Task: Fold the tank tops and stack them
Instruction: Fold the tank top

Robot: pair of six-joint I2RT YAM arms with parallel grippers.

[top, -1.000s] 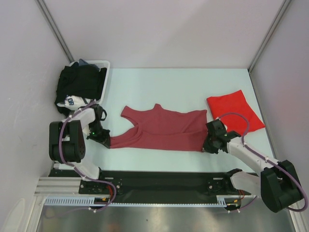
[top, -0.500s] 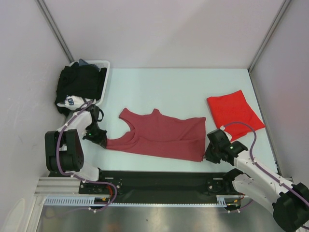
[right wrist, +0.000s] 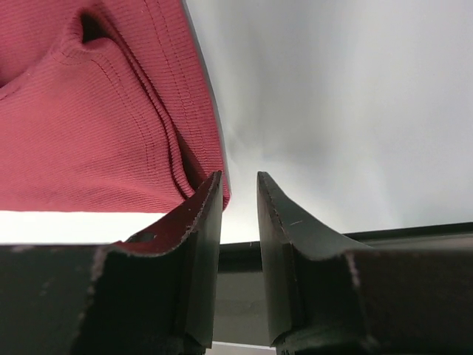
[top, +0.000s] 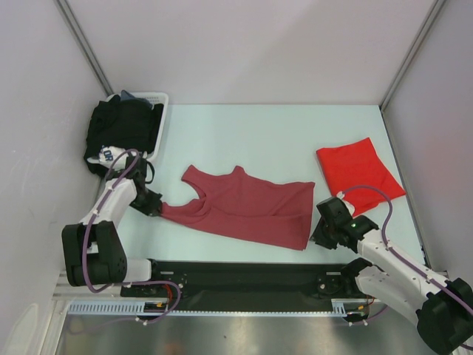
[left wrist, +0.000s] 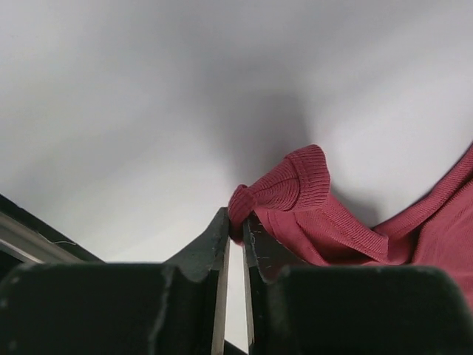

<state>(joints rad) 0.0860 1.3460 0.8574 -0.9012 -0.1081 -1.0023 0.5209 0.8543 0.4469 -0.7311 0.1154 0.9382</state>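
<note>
Two hands work the near part of the bench (top: 259, 137). The right hand (right wrist: 238, 177) stands open and empty, just beside the hem of the maroon top (top: 244, 211). The left hand (left wrist: 235, 217) is a slit apart at a strap end; whether it grips cannot be told. There are two tops. The maroon one lies flat, its long axis left to right and its straps to the left. The red top (top: 360, 171) lies folded, farther back on the right.

Left arm (top: 112, 205), right arm (top: 390, 259): white links, bulky black joint housings. Purple cables (top: 90, 229) looped alongside each. Left gripper (left wrist: 235, 222), right gripper (right wrist: 239, 181): matte black tapered fingers (right wrist: 196, 244), inner edges scuffed pale. Black mounting plate (top: 244, 275) beneath both bases; ribbed silver rail (top: 222, 311) along front.
</note>
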